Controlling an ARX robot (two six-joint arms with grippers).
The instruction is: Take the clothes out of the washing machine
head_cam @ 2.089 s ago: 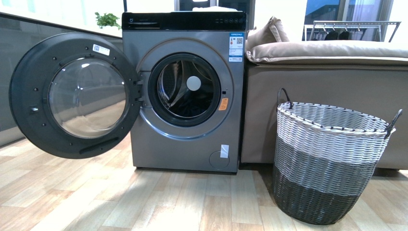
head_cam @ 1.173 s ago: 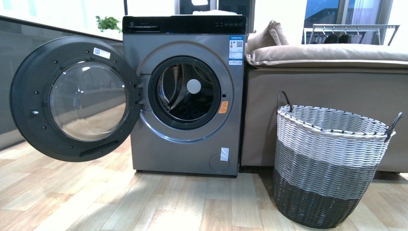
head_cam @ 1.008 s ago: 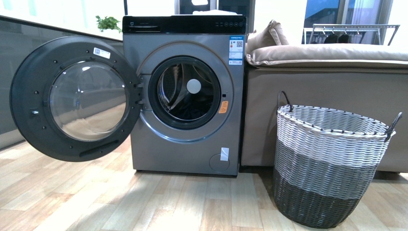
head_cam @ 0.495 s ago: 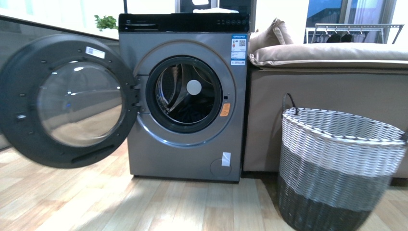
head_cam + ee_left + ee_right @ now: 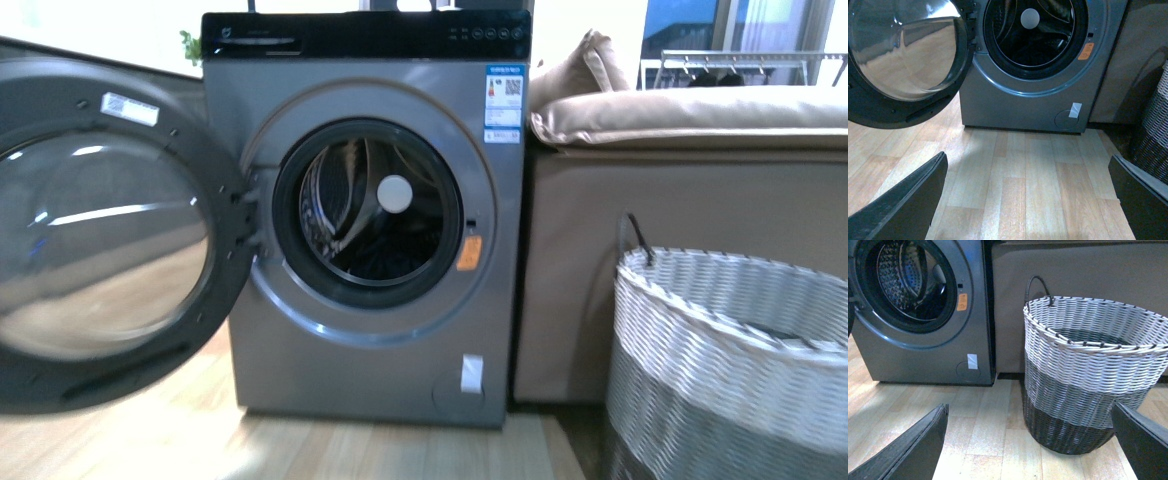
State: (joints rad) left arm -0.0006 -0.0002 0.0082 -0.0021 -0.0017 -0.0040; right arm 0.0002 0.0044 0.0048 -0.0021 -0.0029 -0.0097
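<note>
Before washing machine [image 5: 380, 340]; door [image 5: 100, 230] wide open; floor [image 5: 1023, 175] open; both jaws spread, empty.

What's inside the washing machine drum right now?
The dimpled steel drum wall shows, with a dark heap low in it, likely the clothes. The rim of the washing machine hides the drum's front floor and the heap's full extent.

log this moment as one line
door open | clothes dark heap in washer, untouched | basket right of washer | left tool open, empty | right tool open, empty
</note>
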